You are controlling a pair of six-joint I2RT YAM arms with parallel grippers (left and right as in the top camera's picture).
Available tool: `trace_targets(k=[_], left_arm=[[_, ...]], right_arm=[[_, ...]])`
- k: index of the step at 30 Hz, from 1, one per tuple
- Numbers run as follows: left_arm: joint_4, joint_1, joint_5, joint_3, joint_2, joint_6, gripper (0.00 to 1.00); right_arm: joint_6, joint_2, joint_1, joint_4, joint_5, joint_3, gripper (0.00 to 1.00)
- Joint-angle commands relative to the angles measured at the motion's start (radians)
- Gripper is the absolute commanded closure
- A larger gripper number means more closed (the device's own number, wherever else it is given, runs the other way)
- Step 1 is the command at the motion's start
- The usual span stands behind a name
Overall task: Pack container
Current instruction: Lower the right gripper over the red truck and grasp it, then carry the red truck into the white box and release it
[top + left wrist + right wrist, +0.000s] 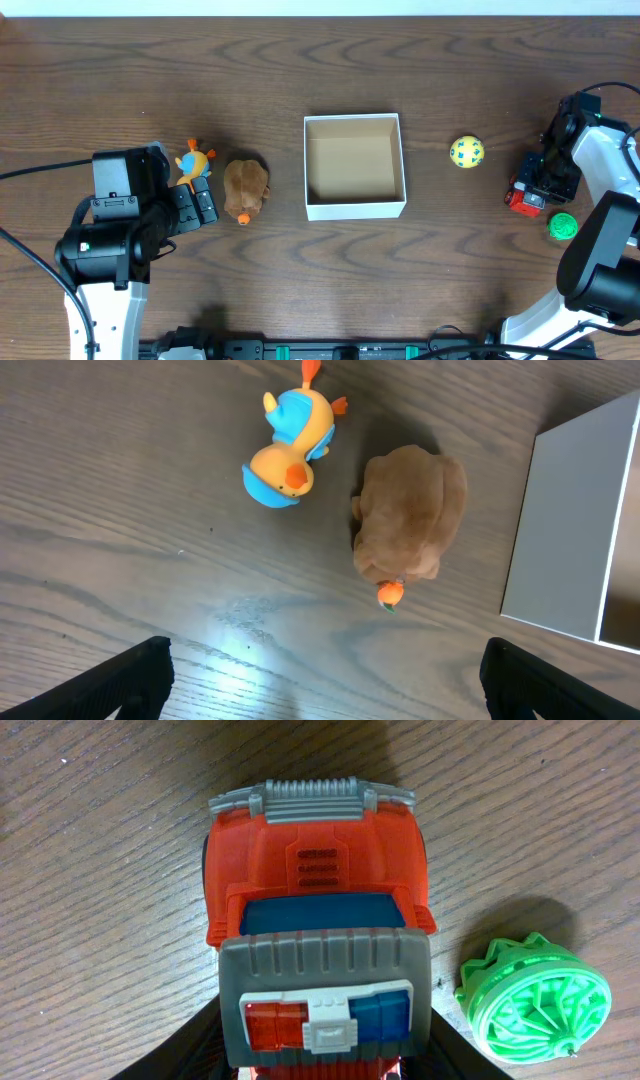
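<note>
The container point(355, 208) is a white-walled box with a brown inside at mid-table; nothing shows inside it. Its white wall shows in the left wrist view point(570, 540). My left gripper point(197, 206) point(325, 685) is open and empty, just near of an orange-and-blue duck toy point(193, 160) point(288, 448) and a brown plush point(245, 187) point(410, 515). My right gripper point(535, 188) point(325, 1055) is shut on a red toy truck point(520, 198) point(315, 870) with a grey roof and a light bar. The truck sits on or just above the table at the right.
A yellow ball with blue-green dots point(466, 152) lies right of the container. A green ribbed disc point(563, 227) point(535, 1000) lies close beside the truck. Black cables run along the left and right edges.
</note>
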Motion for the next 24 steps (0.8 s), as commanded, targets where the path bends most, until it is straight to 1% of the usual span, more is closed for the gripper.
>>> trace_targets(k=[1,8,13,18,21,24], left_arm=[[-0.002,0.000,0.003,0.017,0.001,-0.005,0.02],[-0.002,0.000,0.003,0.017,0.001,-0.005,0.02],[-0.002,0.000,0.003,0.017,0.001,-0.005,0.02],[-0.002,0.000,0.003,0.017,0.001,-0.005,0.02],[-0.002,0.000,0.003,0.017,0.001,-0.005,0.02],[-0.002,0.000,0.003,0.017,0.001,-0.005,0.02]], right_arm=[[0.002,0.003,0.002,-0.002,-0.012,-0.005,0.99],[0.013,-0.015,0.021,-0.005,-0.016,0.005,0.99],[0.013,-0.092,0.081,-0.037,-0.016,0.061,0.99],[0.014,-0.252,0.199,-0.028,-0.016,0.116,0.99],[0.039,-0.359,0.304,0.024,-0.016,0.132,0.99],[0.071,-0.436,0.438,0.101,-0.015,0.132,0.99]])
